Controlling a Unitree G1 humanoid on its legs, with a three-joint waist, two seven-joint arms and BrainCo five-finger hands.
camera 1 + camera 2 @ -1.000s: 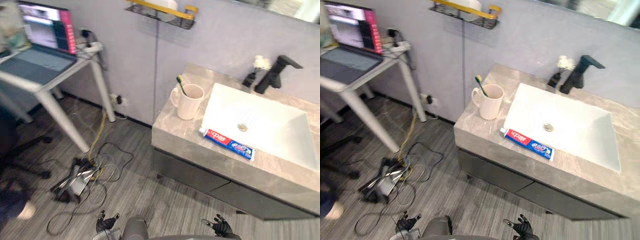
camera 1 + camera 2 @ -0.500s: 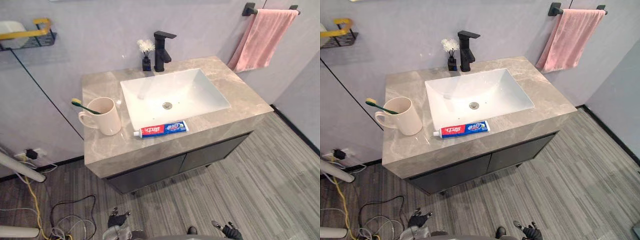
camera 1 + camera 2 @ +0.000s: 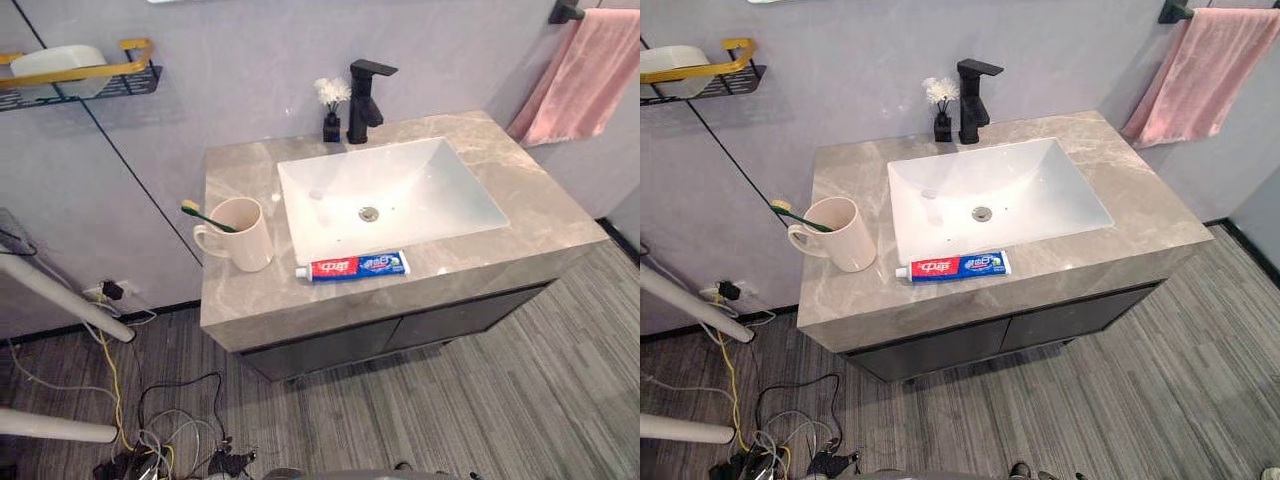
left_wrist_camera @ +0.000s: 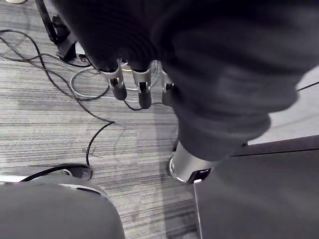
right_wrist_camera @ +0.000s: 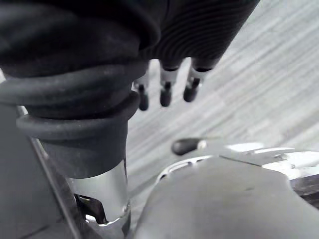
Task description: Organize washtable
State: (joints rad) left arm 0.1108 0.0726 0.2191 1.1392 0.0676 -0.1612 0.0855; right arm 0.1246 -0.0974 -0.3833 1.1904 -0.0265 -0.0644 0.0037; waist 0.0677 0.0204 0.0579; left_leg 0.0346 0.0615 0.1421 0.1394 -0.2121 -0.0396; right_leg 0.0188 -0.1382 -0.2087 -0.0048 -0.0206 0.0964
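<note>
Both the left hand (image 4: 141,88) and right hand (image 5: 166,83) hang far from the toothpaste (image 3: 355,266).

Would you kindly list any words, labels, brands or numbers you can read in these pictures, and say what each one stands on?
Toothpaste tube, lying on the counter in front of the basin: lettering on its red and blue panels, too small and blurred to read.
Mug, toothbrush, faucet, pink towel: no print visible.
No text can be quoted.
</note>
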